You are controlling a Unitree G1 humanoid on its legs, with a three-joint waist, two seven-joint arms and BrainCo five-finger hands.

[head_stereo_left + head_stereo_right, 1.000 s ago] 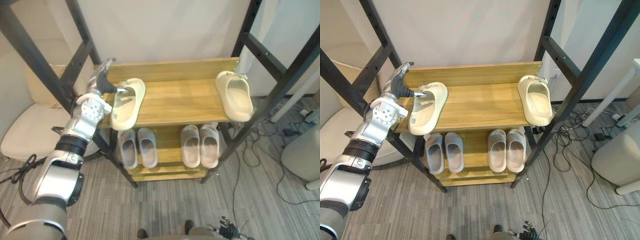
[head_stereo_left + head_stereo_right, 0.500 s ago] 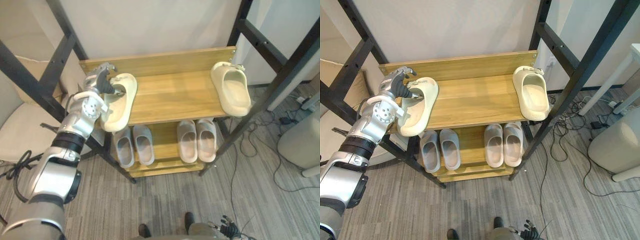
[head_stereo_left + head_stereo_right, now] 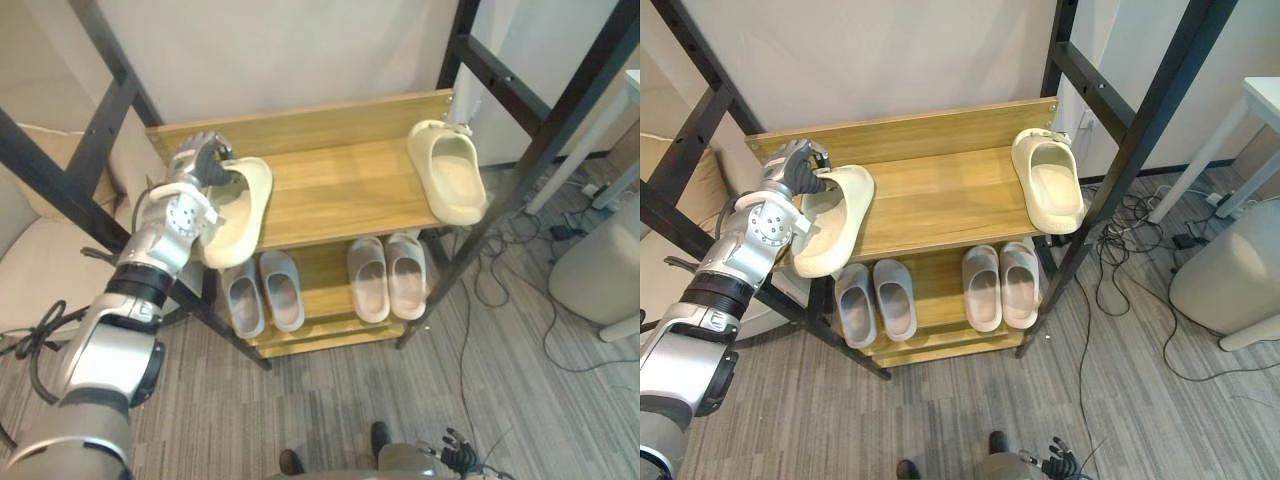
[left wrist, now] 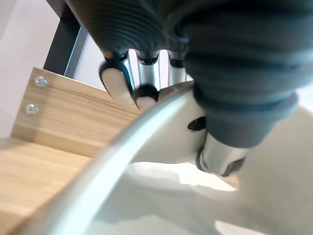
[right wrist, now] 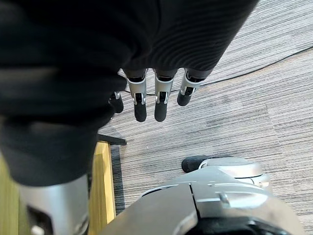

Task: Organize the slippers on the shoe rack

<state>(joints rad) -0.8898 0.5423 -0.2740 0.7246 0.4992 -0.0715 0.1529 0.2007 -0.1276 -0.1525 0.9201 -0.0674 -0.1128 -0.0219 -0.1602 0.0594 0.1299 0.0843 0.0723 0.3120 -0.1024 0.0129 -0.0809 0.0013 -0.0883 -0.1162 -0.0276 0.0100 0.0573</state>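
One cream slipper (image 3: 238, 212) clamped by left hand (image 3: 193, 172), fingers (image 4: 145, 73) curled over its far end, at left end of top shelf (image 3: 340, 188); mate (image 3: 450, 178) at right end. Probably light, bendy foam, slightly slick: best gripped by strap. Right hand (image 5: 157, 100) low, fingers loosely straight.

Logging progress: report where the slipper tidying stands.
Done: two grey pairs sit neatly on the lower shelf. In hand: left hand grips one cream slipper at the top shelf's left edge. Left: pair it with its mate at the right edge. Right hand hangs open.
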